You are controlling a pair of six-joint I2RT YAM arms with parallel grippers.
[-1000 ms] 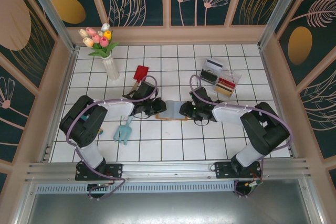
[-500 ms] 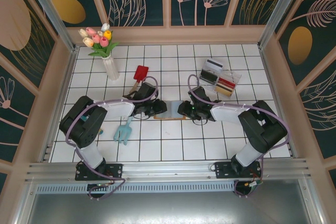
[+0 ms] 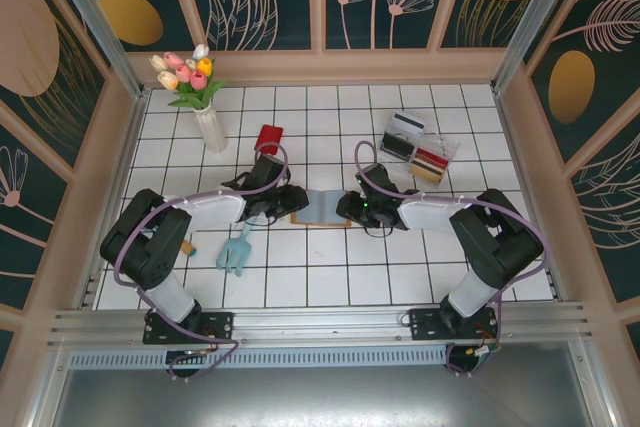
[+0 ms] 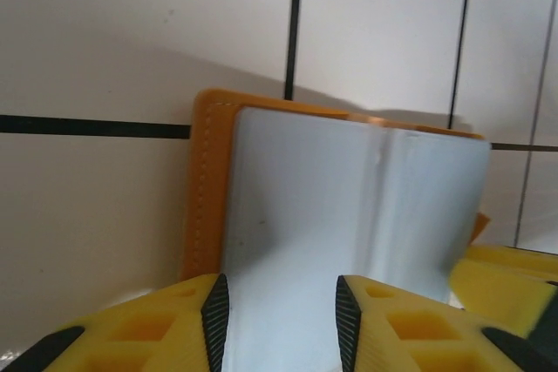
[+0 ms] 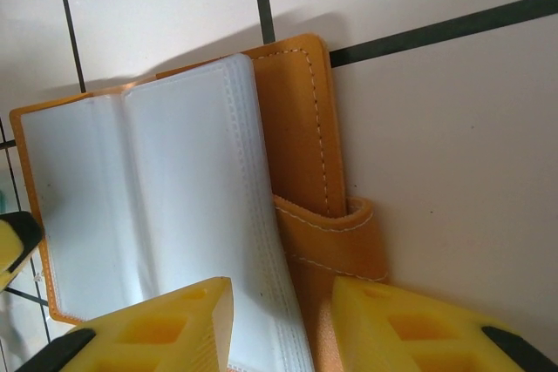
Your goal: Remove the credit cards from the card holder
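The card holder [image 3: 322, 209] lies opened flat near the middle of the white tiled counter [image 3: 330, 282], with its orange-brown cover down and its pale grey pocket leaves facing up. My two pincers meet it from opposite sides. The left pincer [image 3: 296, 203] is at its left edge and the right pincer [image 3: 348, 209] at its right edge.

From the left wrist I see the yellow fingers [image 4: 157, 324] standing partly apart, with the pale leaf running between them. I cannot tell whether they press on it. From the right wrist, the fingers [image 5: 410, 328] are spread about as wide, straddling the stacked leaf edges and the orange strap tab [image 5: 336, 241], and they clamp nothing.

Farther back on the counter, a vase of tulips [image 3: 211, 129] stands to the left and a clear tray [image 3: 418, 147] sits to the right, both well apart from the card holder.
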